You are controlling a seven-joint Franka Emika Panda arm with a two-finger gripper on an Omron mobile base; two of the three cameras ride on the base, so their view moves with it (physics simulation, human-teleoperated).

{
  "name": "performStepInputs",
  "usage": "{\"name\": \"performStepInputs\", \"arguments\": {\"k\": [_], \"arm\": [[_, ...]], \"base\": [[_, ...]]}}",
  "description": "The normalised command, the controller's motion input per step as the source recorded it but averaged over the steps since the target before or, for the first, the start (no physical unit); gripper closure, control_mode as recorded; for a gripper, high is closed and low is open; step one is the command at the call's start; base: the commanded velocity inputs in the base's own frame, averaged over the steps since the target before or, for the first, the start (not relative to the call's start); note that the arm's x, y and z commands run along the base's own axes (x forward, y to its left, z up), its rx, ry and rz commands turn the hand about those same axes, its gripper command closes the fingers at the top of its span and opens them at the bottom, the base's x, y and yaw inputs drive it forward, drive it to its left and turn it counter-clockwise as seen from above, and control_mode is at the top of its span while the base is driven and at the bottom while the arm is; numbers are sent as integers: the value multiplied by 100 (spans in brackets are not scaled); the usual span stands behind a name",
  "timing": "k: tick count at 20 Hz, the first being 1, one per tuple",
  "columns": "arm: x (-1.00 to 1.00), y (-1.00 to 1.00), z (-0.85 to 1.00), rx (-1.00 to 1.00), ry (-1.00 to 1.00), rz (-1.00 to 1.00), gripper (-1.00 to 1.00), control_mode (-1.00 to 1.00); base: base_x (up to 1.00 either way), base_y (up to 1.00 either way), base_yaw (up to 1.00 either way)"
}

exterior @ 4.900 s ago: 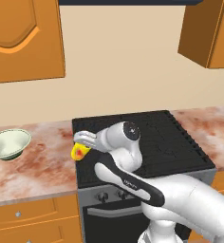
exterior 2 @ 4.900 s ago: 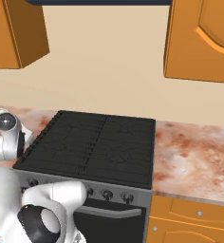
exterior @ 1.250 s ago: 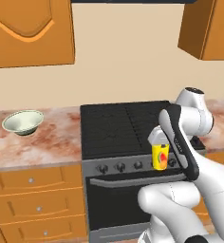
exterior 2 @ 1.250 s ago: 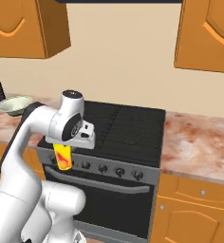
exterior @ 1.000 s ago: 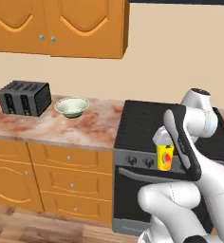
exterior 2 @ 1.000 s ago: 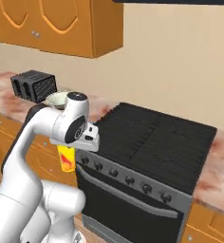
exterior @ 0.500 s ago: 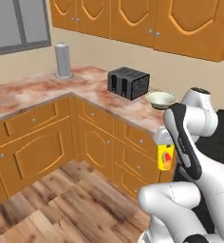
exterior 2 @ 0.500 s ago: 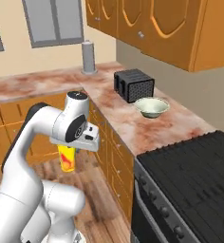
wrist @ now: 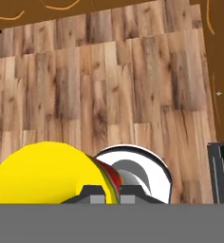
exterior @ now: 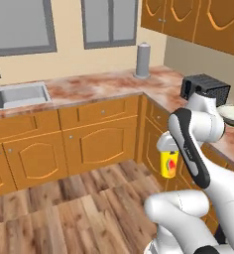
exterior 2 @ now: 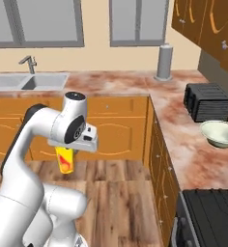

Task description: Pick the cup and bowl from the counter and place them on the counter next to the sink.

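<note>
**Cup in transit; bowl waiting on the counter**

Left: the sink (exterior: pixel 20 95) sits in the counter (exterior: pixel 99 87) under the windows, well apart from the jaws and across open floor from them; its faucet (exterior 2: pixel 28 62) stands at the back rim. The bare stone just beside the basin looks like the place meant for both items.

Centre: the gripper (exterior: pixel 164 147) hangs over the wooden floor (wrist: pixel 109 85) with its jaws nearly pressed together, pinching the cup (exterior: pixel 169 163) at its upper rim, so the yellow body hangs upright below them. In the hand view the cup (wrist: pixel 47 173) lies directly under the fingertips (wrist: pixel 92 194). Judged by size and form, it is light and stiff, with a smooth, probably slippery wall; a rim pinch should carry it but leaves it free to swing.

Right: the bowl (exterior 2: pixel 221 133) rests on the counter beside the toaster (exterior 2: pixel 207 101), well apart from the jaws. It is wide, shallow and rigid, likely heavier and breakable. Too broad to span, it is best taken by pinching one side of its rim, one finger inside and one outside.
</note>
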Motion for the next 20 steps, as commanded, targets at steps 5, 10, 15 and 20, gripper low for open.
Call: {"name": "performStepInputs", "arguments": {"k": [5,10,15,20], "arm": [[0,0,0,0,0,0,100,100],[0,0,0,0,0,0,100,100],[0,0,0,0,0,0,100,100],[0,0,0,0,0,0,100,100]], "base": [[96,23,1],[94,69,0],[82,67,0],[70,61,4]]}}
